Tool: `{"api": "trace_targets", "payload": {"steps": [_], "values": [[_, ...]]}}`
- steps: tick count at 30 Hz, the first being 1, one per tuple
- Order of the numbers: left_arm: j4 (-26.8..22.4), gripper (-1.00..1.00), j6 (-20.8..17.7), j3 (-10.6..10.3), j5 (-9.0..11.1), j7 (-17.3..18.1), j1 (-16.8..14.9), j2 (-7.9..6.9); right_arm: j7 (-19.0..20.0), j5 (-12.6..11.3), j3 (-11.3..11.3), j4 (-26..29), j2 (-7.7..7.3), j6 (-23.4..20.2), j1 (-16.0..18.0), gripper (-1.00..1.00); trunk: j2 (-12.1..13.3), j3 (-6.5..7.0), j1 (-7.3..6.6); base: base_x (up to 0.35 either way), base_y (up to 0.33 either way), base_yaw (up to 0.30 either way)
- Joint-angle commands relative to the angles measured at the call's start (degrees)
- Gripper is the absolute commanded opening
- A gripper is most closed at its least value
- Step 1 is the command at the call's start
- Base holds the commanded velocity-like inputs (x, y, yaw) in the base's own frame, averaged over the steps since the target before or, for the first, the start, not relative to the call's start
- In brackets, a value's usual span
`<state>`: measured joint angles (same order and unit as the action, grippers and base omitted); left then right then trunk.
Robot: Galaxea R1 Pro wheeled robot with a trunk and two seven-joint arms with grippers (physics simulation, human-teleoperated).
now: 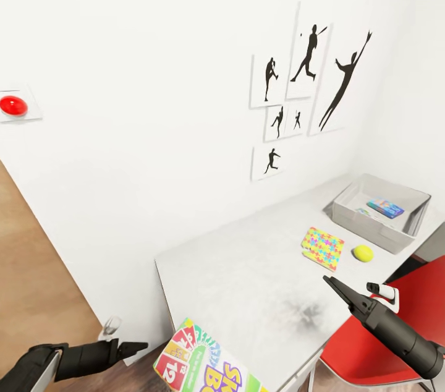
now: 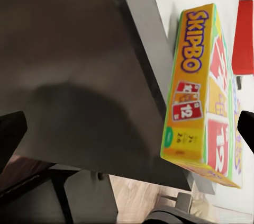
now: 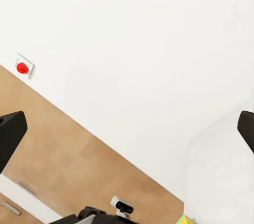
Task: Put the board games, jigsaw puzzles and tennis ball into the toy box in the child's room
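— Right tool, how is it?
— Fingers spread, nothing held, above the desk. Beyond it lie a puzzle, the ball and the toy box.
— Left tool?
— Open too, I think. The Skip-Bo box sits just beside it on the desk's near corner.

"SKIPBO" and card number "12" on the Skip-Bo game box.
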<state>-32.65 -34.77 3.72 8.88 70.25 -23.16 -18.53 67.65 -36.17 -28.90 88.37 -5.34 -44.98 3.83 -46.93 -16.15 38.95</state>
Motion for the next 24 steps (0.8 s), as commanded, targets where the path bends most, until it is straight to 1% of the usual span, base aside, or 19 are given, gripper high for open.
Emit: {"api": "trace_targets", "payload": {"steps": [1,4,6,9,13,17,24], "values": [[0.0,1.0,-0.5,-0.3,0.2,0.1,0.0,0.01,0.0,-0.2,0.0,0.0,-0.01,-0.4,0.0,1.0,-0.1,-0.08,0.01,0.0,0.0,0.0],[0.0,1.0,-0.4,-1.4,0.2,0.1,0.0,0.17,0.0,-0.3,-0.1,0.0,-0.02,-0.4,0.0,1.0,-0.1,-0.08,0.01,0.0,0.0,0.0],[0.0,1.0,0.4,-1.9,0.3,0.1,0.0,0.39,0.0,-0.4,-0.1,0.0,-0.02,-0.4,0.0,1.0,-0.1,-0.08,0.01,0.0,0.0,0.0],[0.0,1.0,1.9,-2.1,0.3,0.2,0.0,0.55,0.0,-0.4,-0.1,0.0,-0.02,-0.4,0.0,1.0,-0.1,-0.08,0.01,0.0,-0.024,0.0],[0.0,1.0,2.8,-2.2,0.3,0.2,0.0,0.84,0.0,-0.5,-0.1,0.0,-0.02,-0.4,0.0,1.0,-0.1,-0.08,0.01,0.0,-0.174,0.0],[0.0,1.0,3.1,-2.2,0.3,0.2,0.0,0.97,0.0,-0.5,-0.1,0.0,-0.02,-0.4,0.0,1.0,-0.1,-0.08,0.01,0.0,-0.107,0.0],[0.0,1.0,3.3,-2.3,0.3,0.2,0.0,1.03,0.0,-0.5,-0.1,0.0,-0.02,-0.4,0.0,1.0,-0.1,-0.08,0.01,0.0,-0.026,0.0]]}}
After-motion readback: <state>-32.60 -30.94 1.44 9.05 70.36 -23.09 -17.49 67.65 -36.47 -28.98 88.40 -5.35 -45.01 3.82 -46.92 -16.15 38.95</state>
